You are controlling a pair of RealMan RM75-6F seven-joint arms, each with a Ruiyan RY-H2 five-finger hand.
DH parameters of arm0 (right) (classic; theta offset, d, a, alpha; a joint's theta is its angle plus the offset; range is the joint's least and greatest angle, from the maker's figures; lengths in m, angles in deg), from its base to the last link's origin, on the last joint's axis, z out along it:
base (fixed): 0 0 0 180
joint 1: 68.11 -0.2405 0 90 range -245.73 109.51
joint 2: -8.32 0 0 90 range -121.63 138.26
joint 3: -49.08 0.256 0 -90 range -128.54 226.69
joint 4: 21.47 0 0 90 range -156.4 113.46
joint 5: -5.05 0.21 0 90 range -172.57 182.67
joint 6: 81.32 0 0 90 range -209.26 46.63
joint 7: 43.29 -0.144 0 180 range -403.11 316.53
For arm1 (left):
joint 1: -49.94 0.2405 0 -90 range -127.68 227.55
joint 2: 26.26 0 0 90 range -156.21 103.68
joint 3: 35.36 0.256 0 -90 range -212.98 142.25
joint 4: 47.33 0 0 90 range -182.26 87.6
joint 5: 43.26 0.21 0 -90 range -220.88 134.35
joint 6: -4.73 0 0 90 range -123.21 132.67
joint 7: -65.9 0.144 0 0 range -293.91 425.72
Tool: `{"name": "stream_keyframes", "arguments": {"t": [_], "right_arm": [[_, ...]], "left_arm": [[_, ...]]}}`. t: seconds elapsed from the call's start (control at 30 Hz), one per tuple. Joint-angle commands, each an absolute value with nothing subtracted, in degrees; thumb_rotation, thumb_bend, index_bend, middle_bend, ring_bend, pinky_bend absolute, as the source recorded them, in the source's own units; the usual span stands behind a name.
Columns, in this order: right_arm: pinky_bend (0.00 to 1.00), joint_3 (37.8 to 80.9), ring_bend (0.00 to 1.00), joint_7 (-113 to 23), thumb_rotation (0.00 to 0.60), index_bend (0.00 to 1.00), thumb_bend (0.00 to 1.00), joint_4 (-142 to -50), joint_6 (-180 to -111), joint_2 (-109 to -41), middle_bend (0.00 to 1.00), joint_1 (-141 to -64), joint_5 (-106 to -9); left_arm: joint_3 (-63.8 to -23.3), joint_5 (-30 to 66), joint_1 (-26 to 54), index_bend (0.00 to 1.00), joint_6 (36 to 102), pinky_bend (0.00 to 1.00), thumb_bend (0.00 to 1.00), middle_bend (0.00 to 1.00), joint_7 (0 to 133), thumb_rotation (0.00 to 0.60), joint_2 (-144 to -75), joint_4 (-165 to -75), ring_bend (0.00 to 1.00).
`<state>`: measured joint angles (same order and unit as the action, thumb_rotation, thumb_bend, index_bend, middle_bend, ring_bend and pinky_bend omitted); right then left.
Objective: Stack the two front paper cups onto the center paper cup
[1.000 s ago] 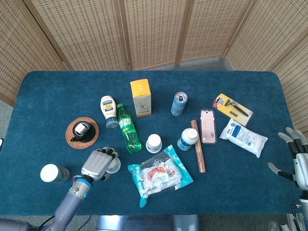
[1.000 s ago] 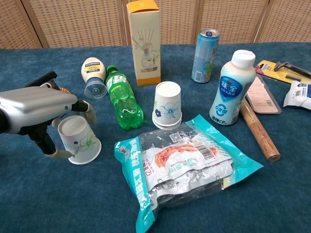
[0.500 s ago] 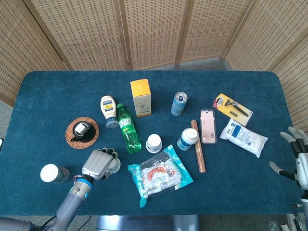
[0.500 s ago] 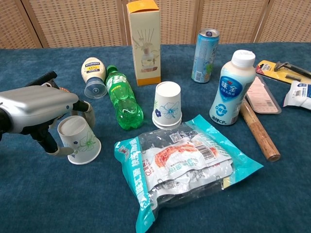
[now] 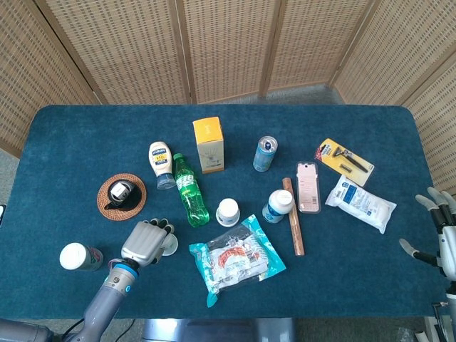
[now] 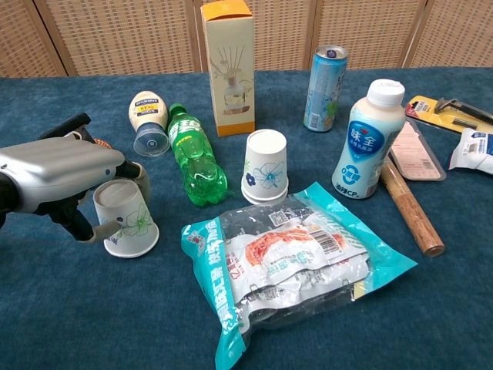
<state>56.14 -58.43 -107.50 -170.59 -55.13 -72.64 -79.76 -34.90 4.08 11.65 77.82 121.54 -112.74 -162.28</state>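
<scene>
Blue cloth covers the table [image 5: 356,285], and on it the left hand [image 6: 58,173] has its fingers curled around an upturned paper cup [image 6: 125,220] near the front edge, thumb [image 6: 96,233] pressed to the cup's side (the cup leans a little, its rim not quite flat on the cloth). In the head view the same left hand [image 5: 142,244] sits at about seven o'clock from the table's middle, hiding most of that cup [image 5: 169,246]. Another paper cup [image 5: 73,256] stands further out at eight o'clock, close to the front left corner, apart from the hand. The center cup [image 6: 266,166] stands upside down, just beside a green bottle [image 6: 194,154] lying on its side and touching the top edge of a clear snack bag [image 6: 293,262].

At twelve o'clock from the center cup stands a tall yellow box [image 6: 228,65]; at one o'clock a blue can [image 6: 324,77]; at three o'clock a white milk bottle [image 6: 367,139]. A mayonnaise bottle [image 6: 147,119] lies by the green bottle's cap.

The right hand [image 5: 443,239] hangs off the table's right edge at four o'clock, fingers spread and holding nothing.
</scene>
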Motion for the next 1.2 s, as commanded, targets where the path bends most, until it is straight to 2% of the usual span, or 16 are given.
{"name": "stream_keyframes", "arguments": {"t": [0.03,0.4,0.57,0.73,0.97,1.2], "right_arm": [[0.25,56.17,0.00,-58.43,0.600,0.18,0.19,-107.51,-170.58,-55.12,0.06,-72.60,-79.76],[0.25,56.16,0.00,-57.90,0.600,0.18,0.19,-107.63,-170.23,-55.24,0.06,-72.54,-79.87],[0.25,56.13,0.00,-57.77,0.600,0.18,0.19,-107.72,-169.95,-55.30,0.06,-72.56,-79.87],[0.25,56.13,0.00,-57.67,0.600,0.18,0.19,-107.83,-169.79,-55.35,0.06,-72.59,-79.94],[0.25,56.12,0.00,-57.81,0.600,0.18,0.19,-107.72,-169.53,-55.33,0.06,-72.53,-79.80],[0.25,56.01,0.00,-57.82,0.600,0.18,0.19,-107.49,-169.08,-55.48,0.06,-72.64,-79.86]], "left_arm": [[-34.96,4.32,11.58,0.31,78.17,0.50,0.49,0.28,121.39,0.600,-112.49,-162.72,0.29],[-36.15,6.75,11.00,0.33,80.60,0.50,0.49,0.28,121.68,0.600,-109.49,-168.41,0.29],[-39.09,6.54,9.34,0.32,81.67,0.50,0.49,0.28,123.03,0.600,-107.01,-171.84,0.29],[-42.18,7.21,6.75,0.30,80.57,0.50,0.48,0.26,123.19,0.600,-106.19,-171.29,0.28],[-45.74,8.38,3.34,0.29,78.78,0.50,0.48,0.26,121.37,0.600,-109.32,-167.70,0.28],[-49.46,2.94,-0.68,0.27,78.55,0.50,0.48,0.25,122.51,0.600,-114.29,-164.60,0.28]]}}
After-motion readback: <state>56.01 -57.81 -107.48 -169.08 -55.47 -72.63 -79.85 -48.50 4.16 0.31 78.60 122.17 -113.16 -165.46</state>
